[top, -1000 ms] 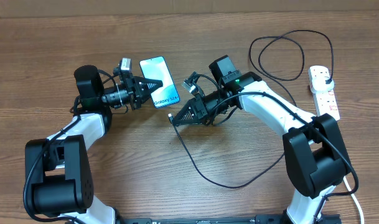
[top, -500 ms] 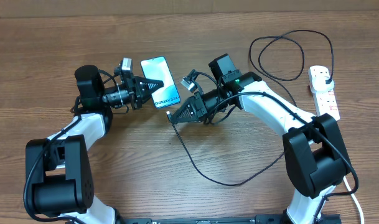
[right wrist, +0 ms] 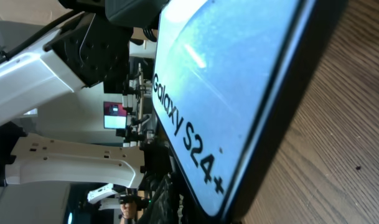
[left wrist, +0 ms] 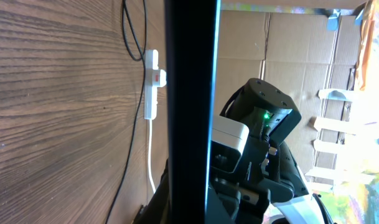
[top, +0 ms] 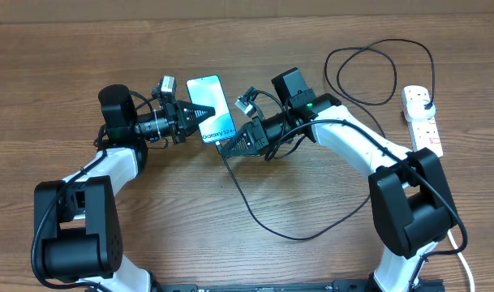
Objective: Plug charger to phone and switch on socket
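The phone (top: 216,104) is at upper centre of the overhead view, screen showing, its left edge pinched in the closed left gripper (top: 199,114). The right gripper (top: 225,148), clamped on the charger (top: 255,212) tip, sits at the phone's lower edge. The socket (top: 423,120) lies at far right.

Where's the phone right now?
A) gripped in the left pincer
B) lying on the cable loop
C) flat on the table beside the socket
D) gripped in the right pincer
A: the left pincer is shut on the long edge of the phone, which shows edge-on in the left wrist view. The right pincer holds the charger instead.
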